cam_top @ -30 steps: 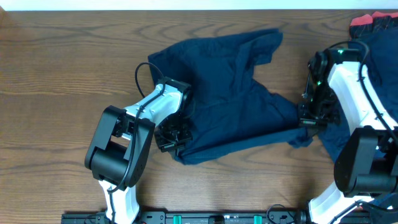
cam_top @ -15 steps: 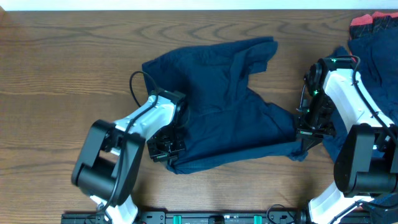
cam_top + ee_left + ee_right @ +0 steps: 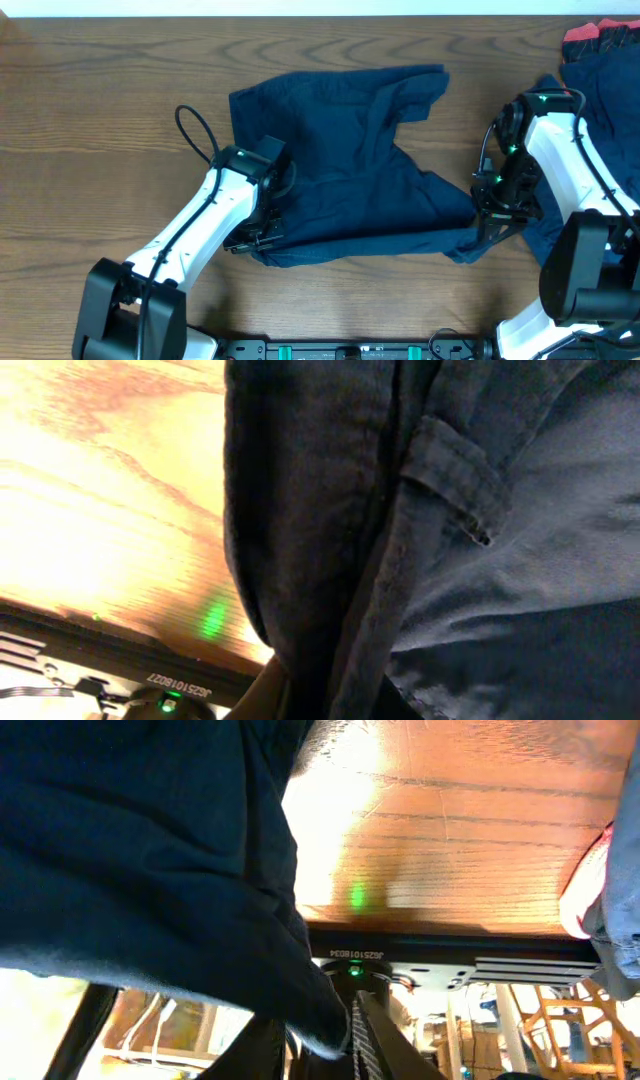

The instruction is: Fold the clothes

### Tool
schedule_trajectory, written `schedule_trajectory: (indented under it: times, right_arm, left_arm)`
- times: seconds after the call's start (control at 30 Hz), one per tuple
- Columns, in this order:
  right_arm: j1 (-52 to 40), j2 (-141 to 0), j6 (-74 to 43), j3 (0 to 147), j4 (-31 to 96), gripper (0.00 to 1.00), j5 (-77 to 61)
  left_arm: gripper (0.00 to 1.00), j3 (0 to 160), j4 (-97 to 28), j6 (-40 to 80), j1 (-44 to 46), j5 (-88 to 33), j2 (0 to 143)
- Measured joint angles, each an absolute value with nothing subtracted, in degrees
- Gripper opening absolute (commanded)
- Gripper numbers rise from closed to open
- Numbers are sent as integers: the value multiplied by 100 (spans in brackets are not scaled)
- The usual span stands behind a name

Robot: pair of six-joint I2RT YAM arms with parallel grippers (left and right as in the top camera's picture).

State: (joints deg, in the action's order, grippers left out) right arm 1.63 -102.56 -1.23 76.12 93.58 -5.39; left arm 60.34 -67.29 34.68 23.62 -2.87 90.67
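Note:
A dark navy-blue shorts-like garment (image 3: 355,165) lies spread on the wooden table. My left gripper (image 3: 262,238) is starting to open at its near-left edge; the left wrist view shows the folded fabric (image 3: 330,540) running down between the fingers. My right gripper (image 3: 492,222) is starting to open at the garment's near-right corner, and the cloth is stretched between the two grippers. In the right wrist view the fabric (image 3: 140,840) hangs over the fingers (image 3: 325,1045).
More dark blue clothing (image 3: 605,110) lies at the right edge under my right arm, with a red piece (image 3: 590,35) at the far right corner. Bare wood table (image 3: 90,130) lies to the left. The table's near edge (image 3: 350,345) has a black rail.
My left gripper has pulled the garment's near-left edge leftward and up; my right gripper has shifted slightly nearer. The cloth's front edge is now stretched straighter and flatter.

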Motion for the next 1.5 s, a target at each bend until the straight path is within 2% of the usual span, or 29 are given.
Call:
schedule_trajectory:
  times: [0.03, 0.07, 0.13, 0.17, 0.2, 0.57, 0.8, 0.83, 0.87, 0.9, 0.97, 1.0, 1.03, 1.17, 1.33, 1.5]
  right_arm:
    - [165, -10245, -117, 7612, 9365, 24, -539]
    - [174, -10241, -115, 7612, 9365, 24, -534]
    - [202, -10241, -150, 7612, 9371, 33, -493]
    - [222, -10239, -169, 7612, 9376, 39, -449]
    - [250, -10237, -196, 7612, 9378, 39, -412]
    - [499, -10235, -257, 7612, 9249, 38, -237]
    - [506, -10235, 51, 7832, 8735, 39, -786]
    - [502, -10235, 78, 7905, 8503, 41, -952]
    - [497, -10235, 110, 7972, 8187, 45, -1210]
    - [495, -10235, 130, 8020, 7837, 52, -1481]
    - [486, -10235, 176, 8079, 6978, 79, -2169]
    - [473, -10235, 178, 8082, 6523, 88, -2512]
    - [460, -10235, 128, 8086, 6173, 89, -2753]
    - [318, -10235, -198, 8097, 4663, 84, -3415]
    - [200, -10235, -770, 8099, 3651, 72, -3098]
    - [119, -10235, -1000, 8099, 3275, 72, -2414]
  left_arm:
    - [15, 6031, -6729, 3468, 2362, -270, 9067]
    - [24, 6029, -6726, 3468, 2362, -257, 9067]
    - [38, 6027, -6742, 3454, 2362, -239, 9067]
    - [42, 6025, -6768, 3452, 2362, -224, 9067]
    - [44, 6023, -6805, 3465, 2359, -209, 9067]
    - [45, 6001, -7155, 3465, 2344, -148, 9067]
    - [45, 6036, -6416, 3461, 2344, -154, 9067]
    - [50, 6071, -6158, 3446, 2344, -152, 9067]
    - [56, 6108, -5843, 3391, 2344, -150, 9067]
    - [57, 6152, -5422, 3347, 2344, -148, 9067]
    - [59, 6224, -4661, 3242, 2344, -148, 9070]
    - [60, 6243, -4313, 3186, 2344, -150, 9070]
    - [61, 6252, -3983, 3127, 2338, -148, 9070]
    - [61, 6289, -2834, 2965, 2206, -150, 9188]
    - [61, 6307, -1820, 2875, 1769, -150, 9706]
    - [60, 6309, -873, 2689, 1433, -276, 10333]
